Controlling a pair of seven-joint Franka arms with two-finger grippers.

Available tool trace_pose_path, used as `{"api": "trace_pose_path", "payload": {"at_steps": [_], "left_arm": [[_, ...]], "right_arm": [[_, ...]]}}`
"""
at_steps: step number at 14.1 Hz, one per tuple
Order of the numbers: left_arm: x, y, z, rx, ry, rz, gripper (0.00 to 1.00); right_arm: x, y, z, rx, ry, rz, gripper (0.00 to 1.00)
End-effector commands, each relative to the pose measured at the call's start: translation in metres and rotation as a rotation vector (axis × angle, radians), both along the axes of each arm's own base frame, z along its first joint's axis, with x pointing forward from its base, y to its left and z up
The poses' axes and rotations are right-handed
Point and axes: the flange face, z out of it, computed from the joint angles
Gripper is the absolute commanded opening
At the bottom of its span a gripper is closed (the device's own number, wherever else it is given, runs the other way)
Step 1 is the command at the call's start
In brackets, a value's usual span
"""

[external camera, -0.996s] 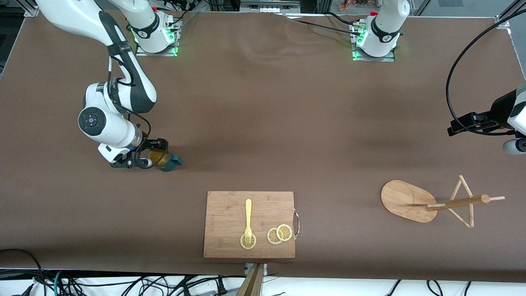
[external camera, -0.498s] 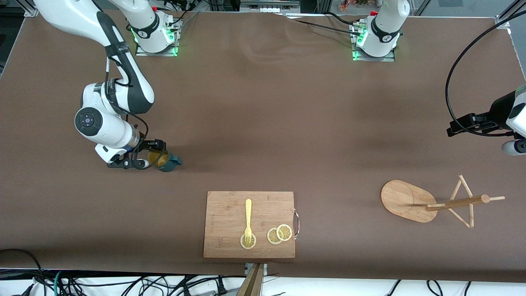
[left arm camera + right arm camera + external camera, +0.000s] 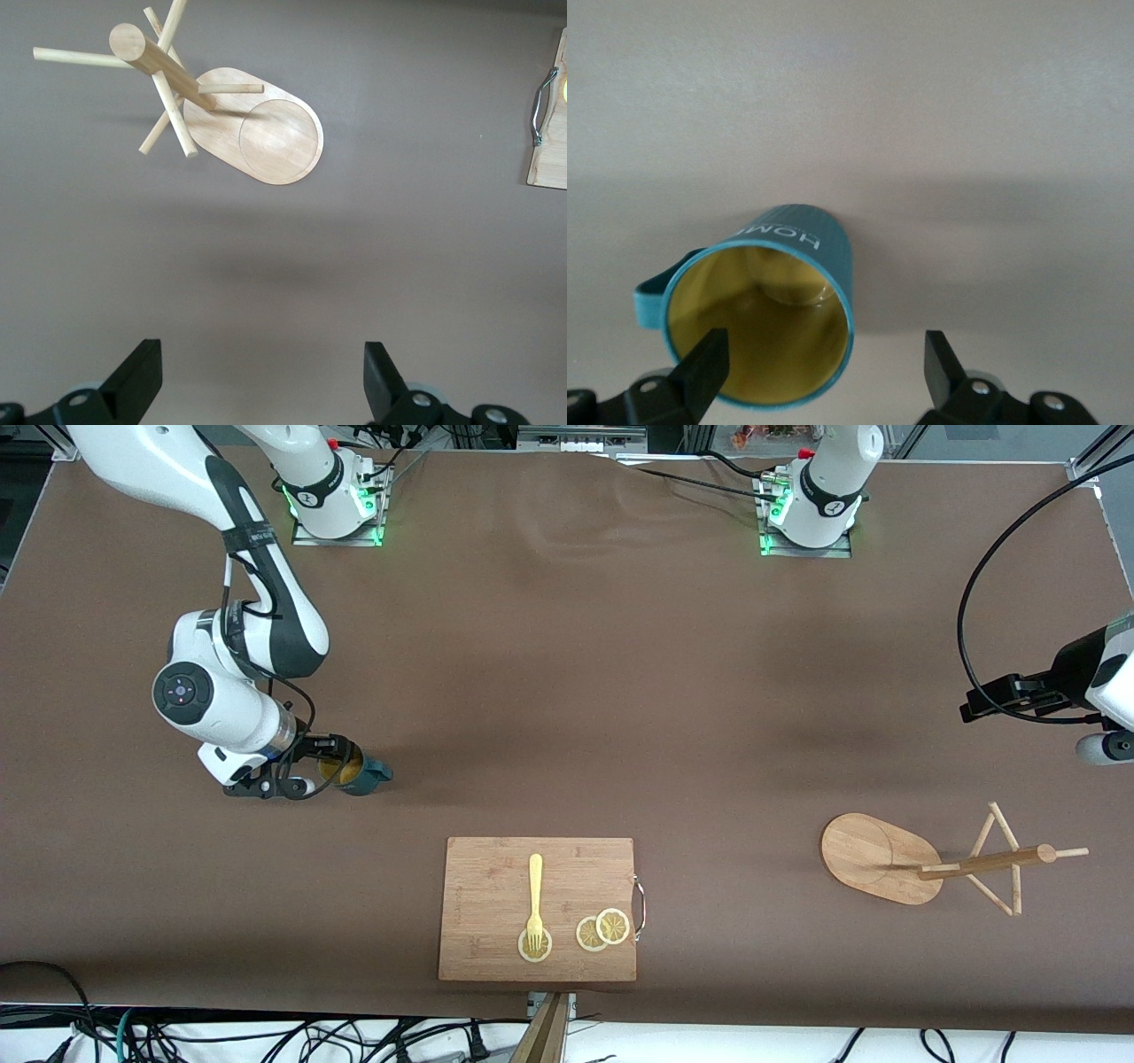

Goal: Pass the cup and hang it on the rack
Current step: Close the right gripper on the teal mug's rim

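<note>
Beside the gap between the spread fingers of the right pincer [image 3: 321, 766] stands the cup [image 3: 354, 772] on the table [image 3: 567, 691], ungripped; closing off-centre could tip it. Left pincer [image 3: 261, 385] waits spread near the rack [image 3: 930, 859].

The front camera looks down from high across the table. The left wrist camera shares the rack [image 3: 930, 859] [image 3: 235, 111] with it. The right wrist camera sits close over the cup [image 3: 354, 772] [image 3: 766, 305].

- You see a brown cloth over the counter [image 3: 567, 691], lightly wrinkled near its top edge.
- Tangled cables [image 3: 266, 1041] lie along the bottom edge below you.
</note>
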Motion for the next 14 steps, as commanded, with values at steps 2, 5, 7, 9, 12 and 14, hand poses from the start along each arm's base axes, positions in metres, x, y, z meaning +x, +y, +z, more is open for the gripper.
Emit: {"api": "trace_pose_path", "payload": {"at_steps": [2,5,7,9,12,14], "left_arm": [[0.001,0.003,0.004,0.010,0.006,-0.001,1.00],[0.001,0.006,0.005,0.009,0.004,0.004,1.00],[0.001,0.005,0.005,0.009,0.004,0.002,1.00],[0.001,0.006,0.003,0.010,0.007,0.005,1.00],[0.000,0.005,0.003,0.010,0.009,0.003,1.00],[0.000,0.004,0.004,0.011,0.007,0.002,1.00]], "right_arm": [[0.017,0.001,-0.016,-0.003,-0.002,-0.014,0.81],[0.016,0.001,-0.018,-0.002,0.003,-0.016,0.31],[0.017,0.002,-0.018,0.002,0.005,-0.009,0.00],[0.016,0.009,-0.017,0.005,0.006,0.001,0.00],[0.026,0.042,0.009,0.011,-0.007,0.048,0.00],[0.034,0.082,0.034,0.021,0.002,0.058,0.00]]}}
